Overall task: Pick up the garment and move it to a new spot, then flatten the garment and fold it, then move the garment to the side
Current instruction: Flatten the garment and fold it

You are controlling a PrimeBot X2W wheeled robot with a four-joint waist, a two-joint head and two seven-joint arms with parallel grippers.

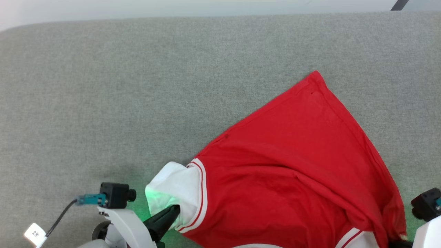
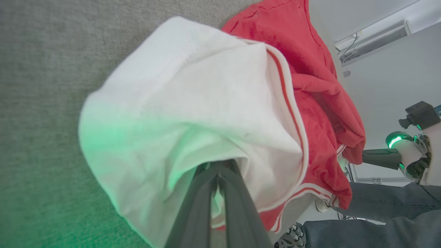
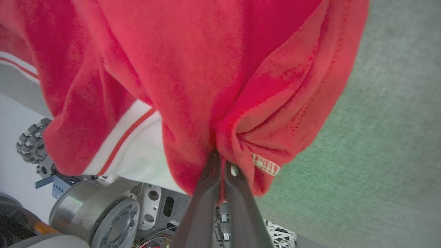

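The garment (image 1: 293,165), a red shirt with white sleeves and striped trim, lies spread over the near right of the grey surface, one hem corner pointing to the far right. My left gripper (image 1: 175,208) is shut on the white sleeve (image 2: 193,113) at the lower left, the cloth bunched over its fingers (image 2: 237,213). My right gripper (image 3: 220,156) is shut on a gathered fold of the garment's red cloth (image 3: 220,69) by the near right edge. In the left wrist view the right gripper (image 2: 367,157) shows at the far right, pinching red cloth. The lettering is hidden.
A grey fabric-covered surface (image 1: 137,86) stretches wide to the left and far side. Its near edge runs under the shirt; below it sit the robot's base and wheels (image 3: 103,213). A person's legs in jeans (image 2: 389,206) stand beside the right arm.
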